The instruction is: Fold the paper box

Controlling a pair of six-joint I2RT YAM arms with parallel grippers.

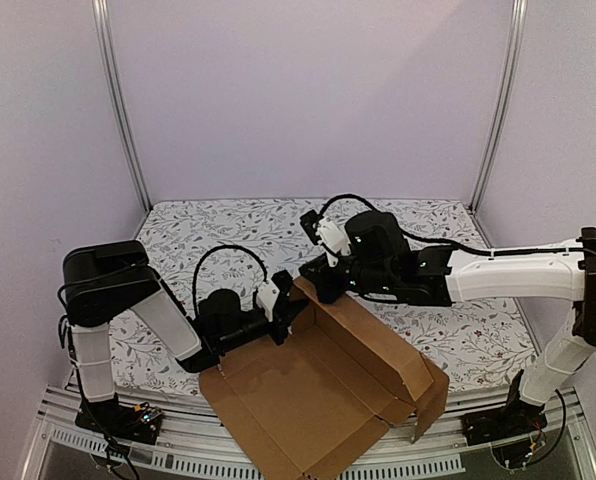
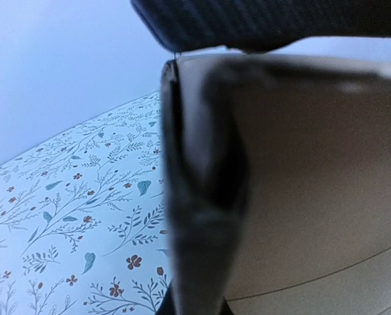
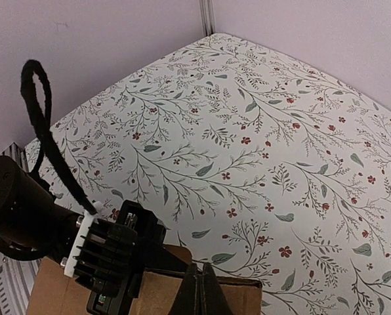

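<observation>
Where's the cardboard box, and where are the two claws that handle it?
paper box (image 1: 318, 395), top view, on its flat middle panel.
left gripper (image 1: 294, 308), top view, fingertips at the box's far edge.
right gripper (image 3: 198, 275), right wrist view, closed fingertips by the box's edge.

The surface (image 1: 228, 225) wears a white cloth printed with grey-green sprigs and small red flowers. A brown paper box (image 1: 318, 400) rests at its near edge, its front overhanging the metal rail (image 1: 178, 450).
</observation>
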